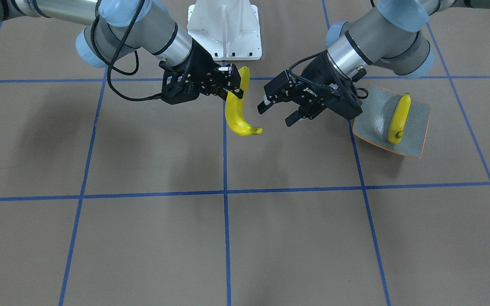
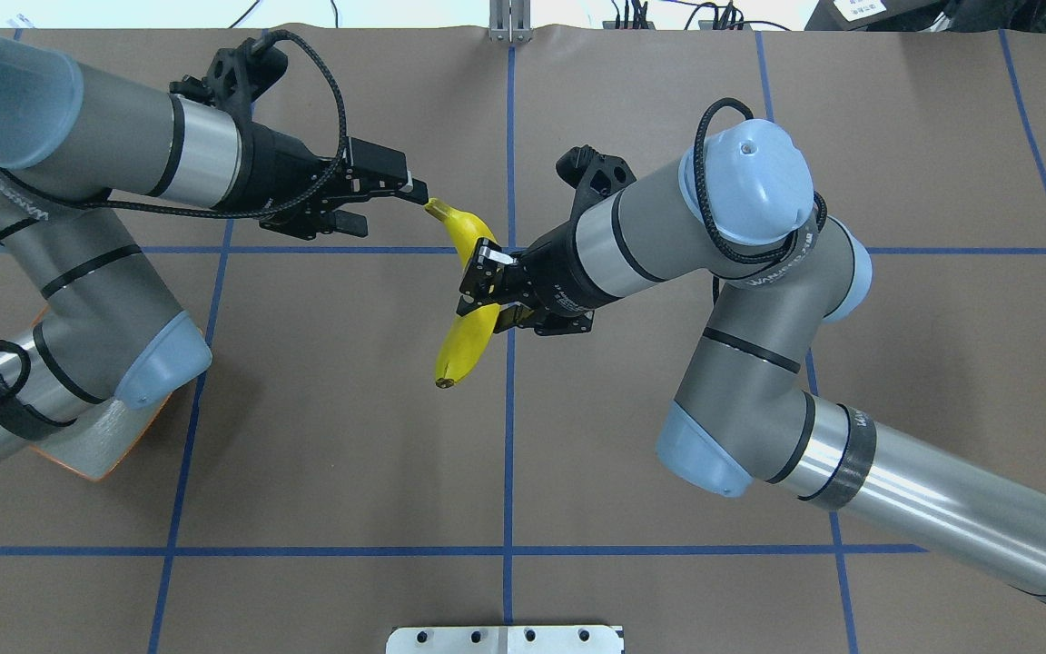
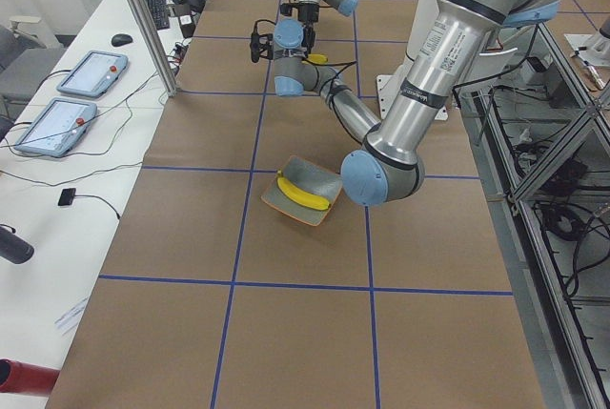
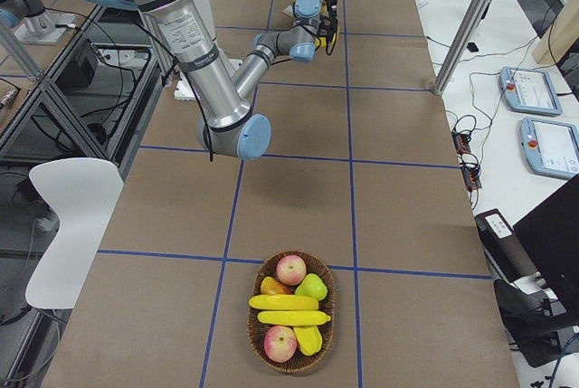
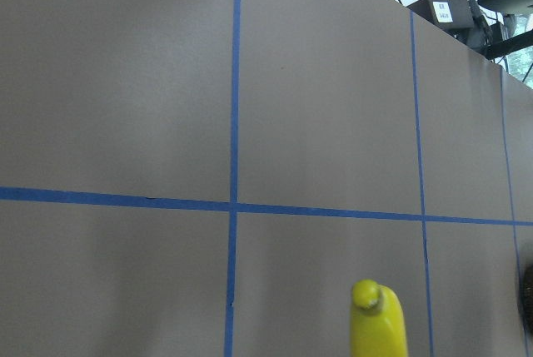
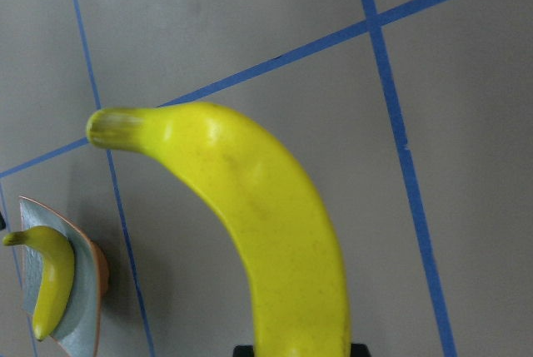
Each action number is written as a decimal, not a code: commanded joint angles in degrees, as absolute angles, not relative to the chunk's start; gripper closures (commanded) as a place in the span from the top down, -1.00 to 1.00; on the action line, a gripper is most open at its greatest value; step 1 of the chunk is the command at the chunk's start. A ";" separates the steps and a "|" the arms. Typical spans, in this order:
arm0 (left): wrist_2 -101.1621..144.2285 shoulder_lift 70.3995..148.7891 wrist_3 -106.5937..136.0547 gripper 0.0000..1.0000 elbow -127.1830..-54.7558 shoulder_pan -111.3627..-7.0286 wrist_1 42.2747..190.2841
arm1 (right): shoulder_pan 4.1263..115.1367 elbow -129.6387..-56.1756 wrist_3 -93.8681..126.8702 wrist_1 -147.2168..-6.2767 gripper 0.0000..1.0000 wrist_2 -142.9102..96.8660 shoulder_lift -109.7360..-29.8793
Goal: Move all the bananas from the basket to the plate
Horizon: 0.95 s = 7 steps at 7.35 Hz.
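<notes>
My right gripper (image 1: 235, 87) is shut on a yellow banana (image 1: 236, 114) and holds it above the table's middle; it also shows in the overhead view (image 2: 487, 291) gripping the banana (image 2: 468, 336) at its middle. My left gripper (image 1: 275, 115) is open and empty, just beside the banana's far end (image 2: 439, 212). The grey-blue plate (image 1: 419, 123) with an orange rim holds one banana (image 1: 399, 119) and lies to the left of the left gripper. The basket (image 4: 291, 352) holds two more bananas (image 4: 283, 302).
The basket also holds apples (image 4: 290, 269) and other fruit, at the table's end on my right. The white robot base (image 1: 223, 29) stands at the table edge between the arms. The left arm's elbow (image 2: 160, 363) hangs over the plate (image 2: 96, 454).
</notes>
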<state>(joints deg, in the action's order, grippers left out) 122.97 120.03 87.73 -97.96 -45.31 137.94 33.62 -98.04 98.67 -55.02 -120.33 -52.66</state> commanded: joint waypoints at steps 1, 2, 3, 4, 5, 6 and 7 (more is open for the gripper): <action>122.70 121.20 88.77 0.99 -96.77 -44.39 138.08 | 33.22 -98.00 100.62 -55.02 -1.00 -119.45 -50.98; 122.52 121.64 90.42 0.98 -96.68 -43.86 138.08 | 33.14 -98.00 100.90 -54.93 -1.00 -118.66 -50.37; 122.52 121.73 90.44 0.98 -96.59 -43.60 138.08 | 33.13 -98.00 101.33 -55.02 -1.00 -118.48 -49.84; 122.52 121.90 90.44 0.97 -96.50 -43.51 138.08 | 33.13 -98.00 101.95 -54.93 -1.00 -117.61 -49.31; 122.43 121.90 90.44 0.96 -96.16 -43.42 138.08 | 33.05 -98.00 102.91 -54.93 -1.00 -117.25 -48.61; 122.52 121.90 90.53 0.92 -96.15 -43.42 138.08 | 33.05 -98.00 103.01 -54.93 -1.00 -116.90 -48.43; 122.52 121.90 90.61 0.86 -96.15 -43.24 138.08 | 33.05 -98.00 103.01 -54.93 -1.00 -116.55 -48.34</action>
